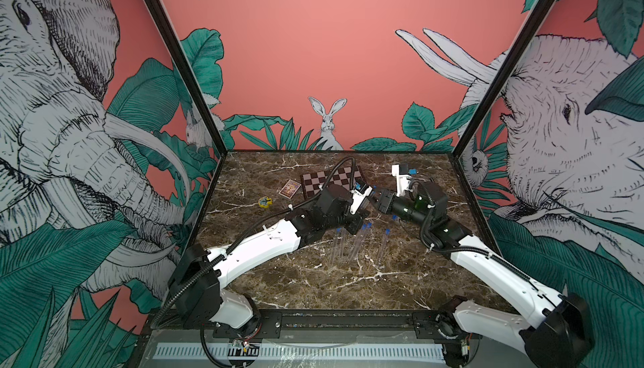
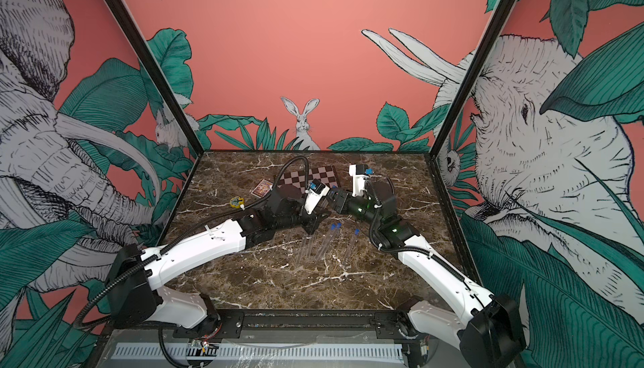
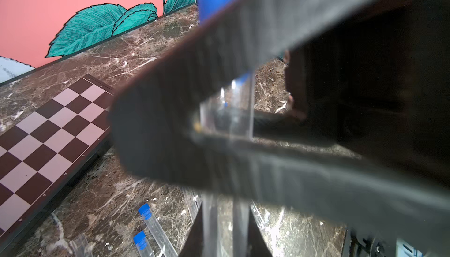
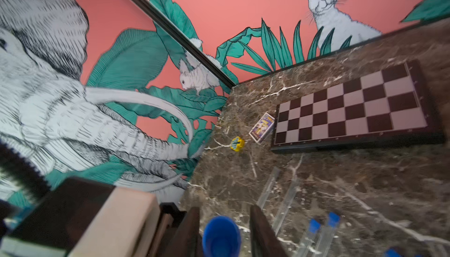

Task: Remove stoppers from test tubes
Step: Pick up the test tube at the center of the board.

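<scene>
Nearest the lens: white slotted strip [image 1: 348, 351] below the front rail.

Marble table [image 1: 313, 289] fills the floor of the cell. Left arm [image 1: 251, 251] and right arm [image 1: 495, 265] reach in from the near corners. Their wrists meet above the middle of the table, just in front of the chessboard [image 1: 320, 183], which lies flat toward the back.

Left gripper [image 3: 202, 129]: clenched. Fingers are closed across the held tube [image 3: 226, 107], which passes clear through the grip and sits off the table. Its stopper [image 3: 220, 0] is on, blue, projecting past one finger. The view is blurred, so exact pad contact cannot be resolved.

Right gripper [image 4: 223, 213]: released. Jaws stand parted on either side of that same stopper, seen end-on, with a slit of marble showing between the cap and one finger.

Test tubes [image 1: 358, 246] lie on the marble below the wrists. They are close together and roughly parallel, long axes running front to back. In the right wrist view two show open ends, and two beside them carry blue stoppers [image 4: 315, 225] on their far ends.

Small printed card [image 1: 290, 188] lies just left of the chessboard, not touching it. Yellow toy [image 1: 265, 202] sits nearer the left wall, apart from the card.
</scene>
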Controlling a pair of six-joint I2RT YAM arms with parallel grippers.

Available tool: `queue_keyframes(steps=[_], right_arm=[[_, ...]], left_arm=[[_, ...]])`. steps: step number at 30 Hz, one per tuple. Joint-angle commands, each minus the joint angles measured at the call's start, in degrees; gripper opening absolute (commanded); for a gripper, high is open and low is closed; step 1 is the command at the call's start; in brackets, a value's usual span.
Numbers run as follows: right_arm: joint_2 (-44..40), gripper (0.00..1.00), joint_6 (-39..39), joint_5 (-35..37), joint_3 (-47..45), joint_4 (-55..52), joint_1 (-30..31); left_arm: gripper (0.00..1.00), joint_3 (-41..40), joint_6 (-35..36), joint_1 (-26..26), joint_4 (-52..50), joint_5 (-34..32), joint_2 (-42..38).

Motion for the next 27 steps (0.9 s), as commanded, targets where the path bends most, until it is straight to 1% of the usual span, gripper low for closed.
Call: queue_keyframes(steps=[1, 3, 7, 9, 13, 19, 27], right_arm=[[-2.97, 0.48, -1.40, 3.84, 0.83, -2.68, -0.30], [-4.25, 0.53, -1.77, 5.98, 1.57, -4.70, -0.92], [-4.52, 0.55, -0.73, 8.06, 4.64, -9.06, -2.49], [-3.34, 0.53, 0.06, 7.67, 6.28, -10.67, -2.72], [0.03, 0.50, 2.72, 4.17, 8.68, -10.73, -2.81], [2.45, 0.46, 4.10, 2.53, 11.07, -12.07, -2.88], [3.83, 0.34, 5.71, 0.89, 11.14, -10.99, -2.85]], left_arm=[[0.00, 0.59, 0.41, -0.10, 0.18, 0.59, -1.55], [0.00, 0.72, 0.81, -0.12, -0.73, 1.22, -1.46], [0.00, 0.60, 1.48, -0.92, -2.01, 1.57, -1.08], [0.00, 0.46, 1.57, -1.23, -2.01, 1.79, -0.99], [0.00, 0.54, 1.83, -1.72, -2.39, 1.60, -0.64], [0.00, 1.16, 2.07, -2.03, -3.08, 1.12, -0.37], [0.00, 1.51, 2.42, -2.12, -3.15, 1.16, 0.07]])
